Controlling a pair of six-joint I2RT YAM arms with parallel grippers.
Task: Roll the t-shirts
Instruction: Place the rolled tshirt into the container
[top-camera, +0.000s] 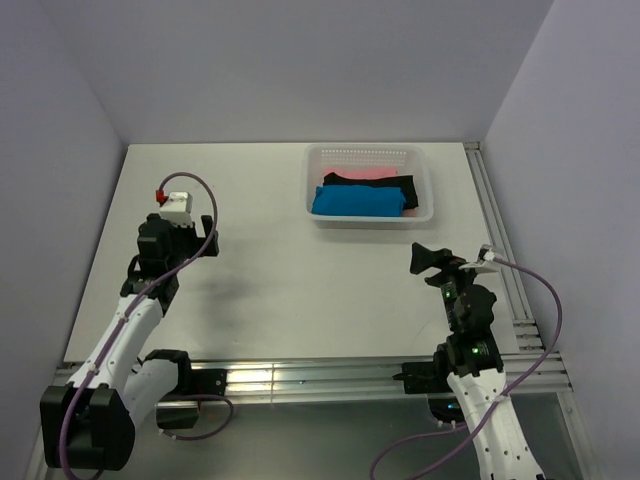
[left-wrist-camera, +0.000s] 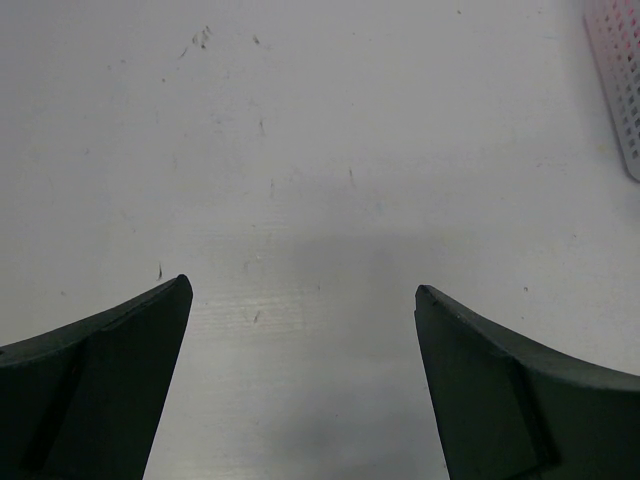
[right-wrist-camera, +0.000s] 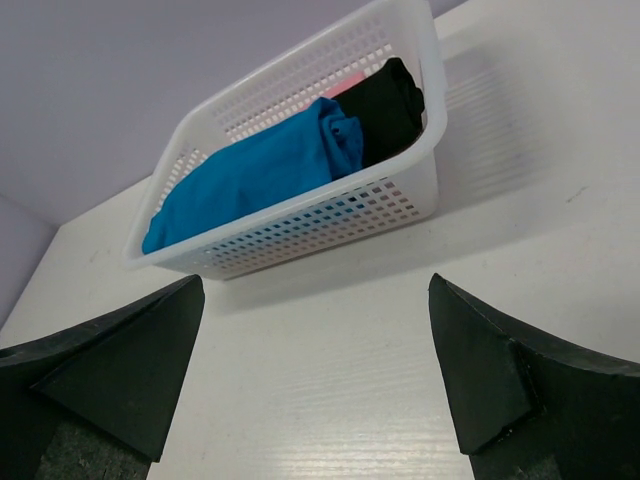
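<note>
My jaws hang spread and empty over the table (top-camera: 280, 200); the blue shirt (top-camera: 357, 202) lies left-to-right in the far basket (top-camera: 365, 155), beyond my right jaws, the nearer pair.

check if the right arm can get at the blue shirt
Probably yes: the right gripper is open, facing the basket across bare table; the blue shirt lies exposed at its near side.
</note>
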